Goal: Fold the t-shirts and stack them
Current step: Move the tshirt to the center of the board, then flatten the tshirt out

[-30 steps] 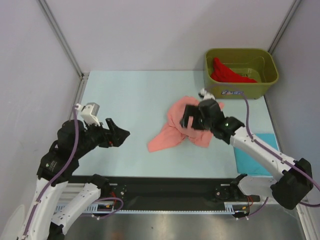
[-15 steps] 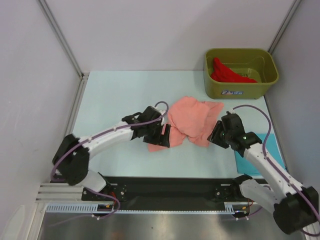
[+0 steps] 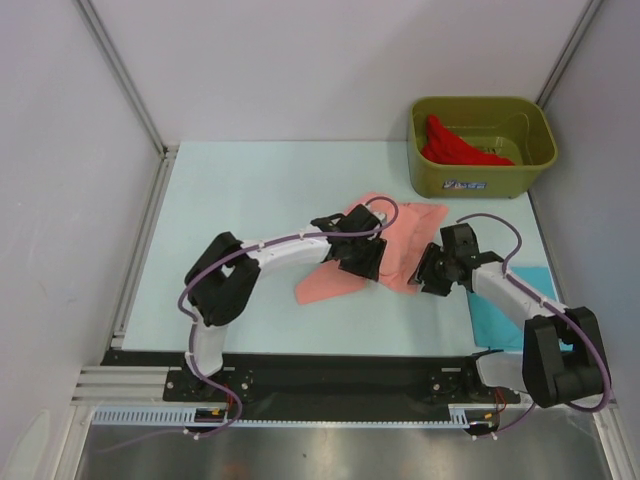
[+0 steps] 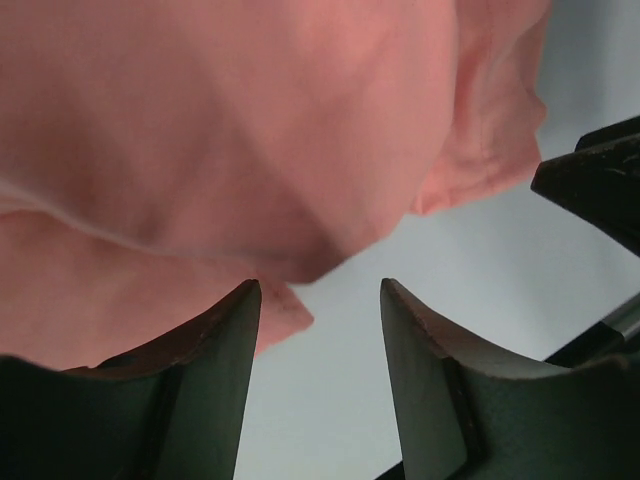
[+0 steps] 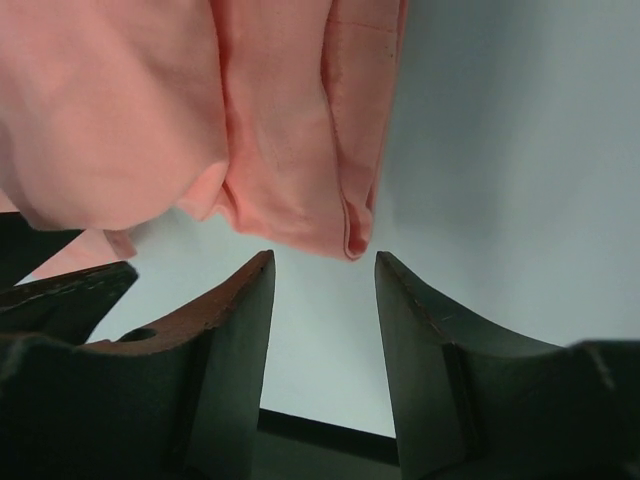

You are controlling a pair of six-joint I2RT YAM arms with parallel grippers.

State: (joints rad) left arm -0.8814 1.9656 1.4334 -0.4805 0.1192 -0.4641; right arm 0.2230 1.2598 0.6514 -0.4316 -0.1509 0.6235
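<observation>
Left gripper [image 4: 318, 292] and right gripper [image 5: 324, 262] alike, my jaws stand apart and empty beside the salmon-pink t-shirt [image 4: 200, 120], limp light cloth I judge best pinched at a hemmed edge.

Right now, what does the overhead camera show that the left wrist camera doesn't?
Only overhead: the green tub holding a red shirt, a turquoise shirt near the table's right edge, and both whole arms. Only the left wrist: the left gripper up close, jaws apart, a fabric fold just beyond its tips. Both: the salmon-pink shirt and the pale table.
</observation>
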